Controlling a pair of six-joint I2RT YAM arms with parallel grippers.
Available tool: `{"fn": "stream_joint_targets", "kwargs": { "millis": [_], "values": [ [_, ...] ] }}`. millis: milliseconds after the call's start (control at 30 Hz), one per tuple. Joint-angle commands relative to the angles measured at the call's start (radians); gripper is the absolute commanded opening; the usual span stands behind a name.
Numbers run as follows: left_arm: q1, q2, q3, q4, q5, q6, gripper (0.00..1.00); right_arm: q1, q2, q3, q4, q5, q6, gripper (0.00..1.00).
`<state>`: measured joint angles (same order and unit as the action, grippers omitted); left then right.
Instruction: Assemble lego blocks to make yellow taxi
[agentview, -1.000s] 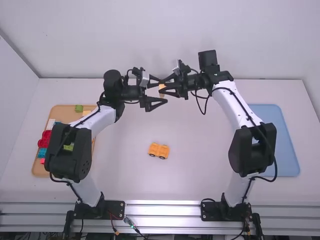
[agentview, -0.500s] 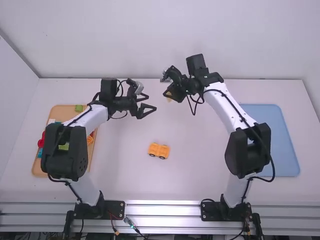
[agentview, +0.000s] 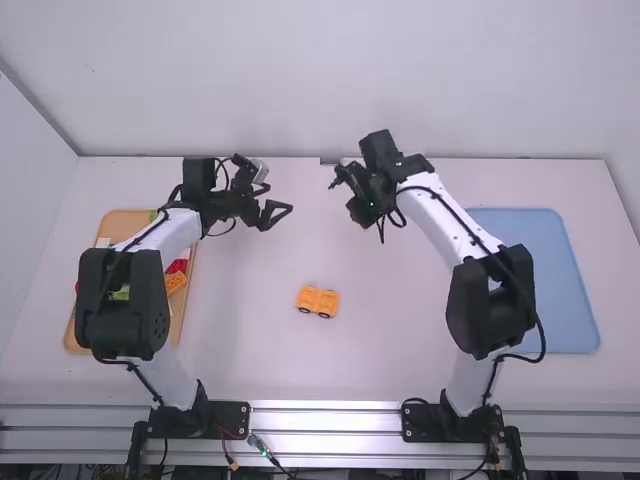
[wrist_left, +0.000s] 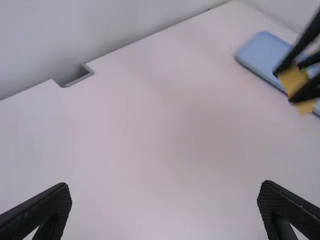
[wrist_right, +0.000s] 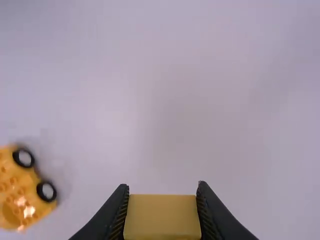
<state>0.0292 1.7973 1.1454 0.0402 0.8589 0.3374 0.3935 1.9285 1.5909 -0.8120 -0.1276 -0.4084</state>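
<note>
The yellow wheeled base (agentview: 318, 301) stands on the middle of the table; in the right wrist view the base (wrist_right: 22, 190) shows studs and black wheels. My right gripper (agentview: 362, 218) hangs over the table beyond it and to its right. In the right wrist view that gripper (wrist_right: 162, 212) is shut on a yellow block (wrist_right: 162, 217). The block (wrist_left: 296, 82) also appears in the left wrist view between dark fingers. My left gripper (agentview: 277, 214) stands open over the table's far left part; in the left wrist view the gripper (wrist_left: 165, 205) has nothing between its widely spread fingers.
At the left, partly under the left arm, lies an orange tray (agentview: 183, 308) with several coloured blocks, among them an orange one (agentview: 175, 282). A blue tray (agentview: 565, 285) lies at the right, beside the right arm. A wall rises behind the table's far edge.
The two grippers have separated: the left one has drawn back leftward, and the right one, still holding the yellow block, has swung to point down and come nearer the base. The base has stayed put.
</note>
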Motion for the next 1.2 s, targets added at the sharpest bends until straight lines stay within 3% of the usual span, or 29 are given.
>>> {"fn": "stream_joint_targets", "kwargs": {
  "millis": [0,400,733,1033,1067,1133,1167],
  "values": [
    [0.002,0.004,0.0,0.005,-0.012,-0.006,0.99,0.01,-0.019,-0.084,-0.013,0.019,-0.053,0.0],
    [-0.002,0.004,0.0,0.044,-0.011,-0.008,0.99,0.076,-0.02,-0.313,-0.002,0.052,-0.205,0.0],
    [-0.001,0.004,0.0,0.047,-0.015,-0.008,0.99,0.148,-0.021,-0.436,0.076,0.102,-0.238,0.0],
    [-0.002,0.004,0.0,0.047,-0.012,-0.035,0.99,0.161,-0.021,-0.486,0.099,0.092,-0.28,0.01],
    [-0.002,0.004,0.0,0.046,-0.011,-0.034,0.99,0.161,-0.021,-0.487,0.093,0.092,-0.282,0.05],
    [-0.002,0.004,0.0,0.043,-0.012,-0.034,0.99,0.165,-0.021,-0.486,0.098,0.104,-0.259,0.29],
    [-0.002,0.004,0.0,0.043,-0.011,-0.034,0.99,0.165,-0.021,-0.486,0.098,0.105,-0.256,0.34]
  ]
}}
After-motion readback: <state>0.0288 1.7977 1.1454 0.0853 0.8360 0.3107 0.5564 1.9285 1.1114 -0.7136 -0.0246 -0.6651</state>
